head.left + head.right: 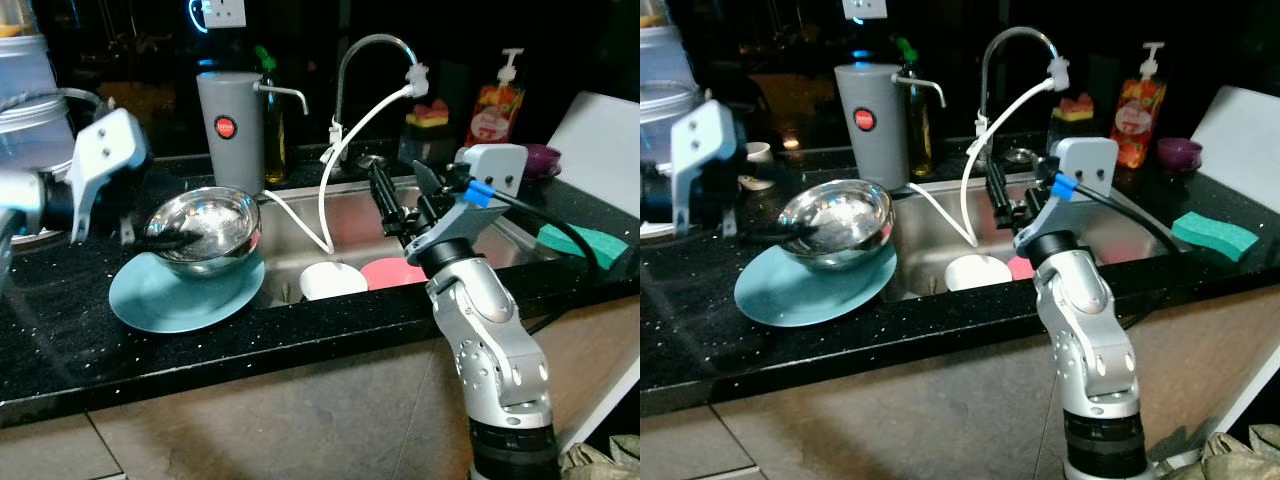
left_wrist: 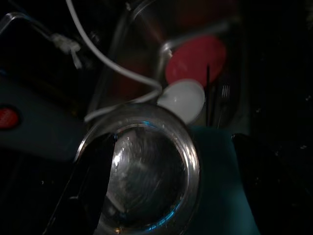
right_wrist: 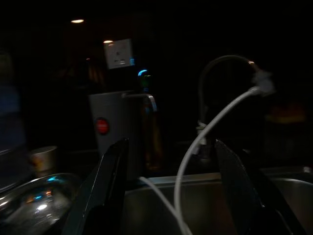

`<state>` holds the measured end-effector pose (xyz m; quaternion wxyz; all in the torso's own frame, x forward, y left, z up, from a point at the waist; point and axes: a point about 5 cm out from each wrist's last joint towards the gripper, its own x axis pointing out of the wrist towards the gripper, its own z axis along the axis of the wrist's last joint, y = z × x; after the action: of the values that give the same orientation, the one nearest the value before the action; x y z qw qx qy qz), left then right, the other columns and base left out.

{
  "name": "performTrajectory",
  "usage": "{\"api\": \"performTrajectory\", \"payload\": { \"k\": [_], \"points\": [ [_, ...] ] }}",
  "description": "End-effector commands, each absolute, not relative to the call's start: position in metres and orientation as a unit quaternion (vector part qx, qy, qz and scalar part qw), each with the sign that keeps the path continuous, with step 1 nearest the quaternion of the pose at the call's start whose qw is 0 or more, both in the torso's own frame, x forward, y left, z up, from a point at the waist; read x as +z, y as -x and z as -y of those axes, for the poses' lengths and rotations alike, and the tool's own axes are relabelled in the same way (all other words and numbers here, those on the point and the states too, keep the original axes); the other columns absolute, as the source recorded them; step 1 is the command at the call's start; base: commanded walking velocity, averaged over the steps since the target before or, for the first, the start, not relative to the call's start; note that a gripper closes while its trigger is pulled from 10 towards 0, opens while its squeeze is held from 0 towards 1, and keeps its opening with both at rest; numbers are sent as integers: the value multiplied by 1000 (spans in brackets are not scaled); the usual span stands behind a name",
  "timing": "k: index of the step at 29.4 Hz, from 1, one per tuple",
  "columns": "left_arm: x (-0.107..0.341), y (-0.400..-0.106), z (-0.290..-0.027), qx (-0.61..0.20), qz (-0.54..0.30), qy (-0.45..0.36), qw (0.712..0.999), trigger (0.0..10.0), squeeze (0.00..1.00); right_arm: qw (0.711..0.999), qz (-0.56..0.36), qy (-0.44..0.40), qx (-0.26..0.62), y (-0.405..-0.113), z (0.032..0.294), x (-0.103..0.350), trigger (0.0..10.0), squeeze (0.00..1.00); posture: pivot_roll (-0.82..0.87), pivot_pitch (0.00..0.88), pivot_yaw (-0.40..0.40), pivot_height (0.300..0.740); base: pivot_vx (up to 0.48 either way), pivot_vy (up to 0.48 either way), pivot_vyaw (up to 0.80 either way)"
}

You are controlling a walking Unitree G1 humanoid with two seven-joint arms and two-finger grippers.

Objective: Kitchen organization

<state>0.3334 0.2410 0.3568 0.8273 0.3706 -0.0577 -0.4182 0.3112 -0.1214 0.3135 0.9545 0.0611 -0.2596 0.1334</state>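
Observation:
A steel bowl [image 1: 205, 230] rests on a teal plate [image 1: 185, 295] on the black counter to the left of the sink [image 1: 300, 225]. My left gripper [image 1: 165, 240] reaches in from the left and is open at the bowl. In the left wrist view one black finger [image 2: 95, 186] lies over the bowl's rim [image 2: 193, 161]. A white bowl [image 1: 333, 281] and a pink plate [image 1: 392, 272] lie in the sink. My right gripper [image 1: 405, 195] is held up over the sink's near edge, open and empty, pointing towards the tap [image 1: 370, 45].
A white hose [image 1: 345, 150] hangs from the tap into the sink. A grey canister [image 1: 230, 130] and a dark bottle stand behind the bowl. A soap bottle [image 1: 495, 105], a purple bowl [image 1: 540, 158] and a green sponge [image 1: 580, 240] are on the right.

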Motion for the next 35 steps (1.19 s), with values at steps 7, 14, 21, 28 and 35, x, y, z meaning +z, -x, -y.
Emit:
{"api": "performTrajectory", "payload": {
  "k": [7,14,21,28,35],
  "points": [
    [312,-366,-227,-423,-34,-433,795,10000,0,957,258,-53,124,-307,125,312,10000,0,84,56,51,740,0,0,0],
    [285,-381,-227,-385,-71,-481,784,10000,0,958,255,-50,121,-305,126,311,10000,0,62,59,36,740,0,0,0],
    [251,-380,-236,-379,-115,-488,778,0,0,959,247,-47,134,-306,122,310,10000,0,54,59,3,740,0,0,0],
    [242,-382,-237,-343,-85,-524,775,0,0,958,242,-47,146,-309,118,311,10000,0,56,58,-26,740,0,0,0],
    [260,-380,-226,-254,59,-579,772,0,0,956,239,-55,162,-314,111,310,10000,0,89,45,-37,740,0,0,0]
  ]
}}
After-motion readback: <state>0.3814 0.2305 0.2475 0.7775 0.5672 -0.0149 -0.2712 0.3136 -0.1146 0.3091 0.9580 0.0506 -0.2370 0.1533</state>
